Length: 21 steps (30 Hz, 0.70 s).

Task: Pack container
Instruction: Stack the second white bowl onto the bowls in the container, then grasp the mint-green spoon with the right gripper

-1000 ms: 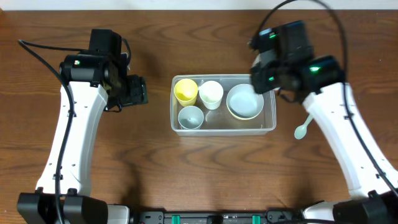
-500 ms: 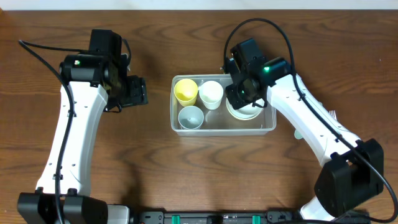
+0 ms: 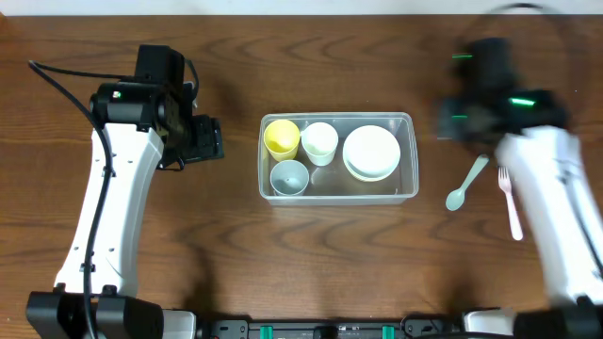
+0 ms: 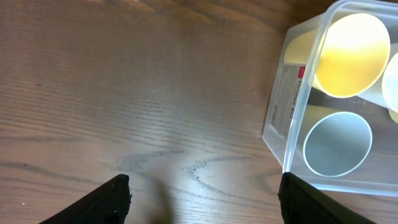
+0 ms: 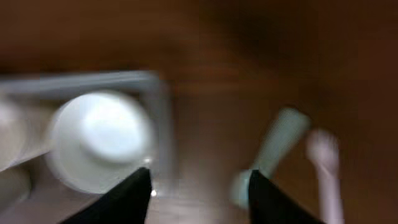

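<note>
The right gripper (image 5: 199, 198) had left the container (image 3: 339, 194), where it hovered over the white bowl (image 3: 370, 153) half a second earlier. It now hung blurred above the table (image 3: 236, 245) beyond the container's right end, fingers spread with nothing between them. The pale spoon (image 3: 466, 184) and pink fork (image 3: 509, 200) (partly covered by the arm before) lay exposed there. The container sat unmoved at the table's centre, its three cups (image 3: 319, 143) and bowl in place. The left gripper (image 4: 205, 202) stayed off its left end, jaws apart and empty.

Left pincer (image 4: 205, 196) spread empty, right pincer (image 5: 199, 190) likewise
</note>
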{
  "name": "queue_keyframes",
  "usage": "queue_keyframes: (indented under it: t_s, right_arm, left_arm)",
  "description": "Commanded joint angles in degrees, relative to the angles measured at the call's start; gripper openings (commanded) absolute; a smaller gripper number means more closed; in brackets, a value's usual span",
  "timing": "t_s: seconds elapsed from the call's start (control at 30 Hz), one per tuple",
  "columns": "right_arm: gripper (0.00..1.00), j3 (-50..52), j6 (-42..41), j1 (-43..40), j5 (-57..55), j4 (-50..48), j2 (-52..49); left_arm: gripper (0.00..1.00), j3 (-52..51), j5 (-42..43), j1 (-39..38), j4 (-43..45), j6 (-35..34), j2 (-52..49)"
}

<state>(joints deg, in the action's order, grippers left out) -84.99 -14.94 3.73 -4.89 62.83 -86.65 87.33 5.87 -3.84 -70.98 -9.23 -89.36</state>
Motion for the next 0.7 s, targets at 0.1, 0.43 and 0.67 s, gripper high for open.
queue_keyframes:
  t_s: [0.1,0.43,0.67]
  right_arm:
    - [0.56,1.01,-3.67,-14.56,5.11,8.57,1.86]
    - [0.72,22.82,-16.83,-16.48,5.53,-5.51,0.68]
    - [0.71,29.24,-17.84,-16.46,5.57,-16.06,-6.10]
  left_arm:
    - [0.77,0.04,0.17,0.24,-0.31,-0.76,-0.26]
    - [0.77,0.04,0.17,0.24,-1.01,-0.76,-0.26]
    - [0.77,0.04,0.17,0.24,-1.20,-0.76,-0.26]
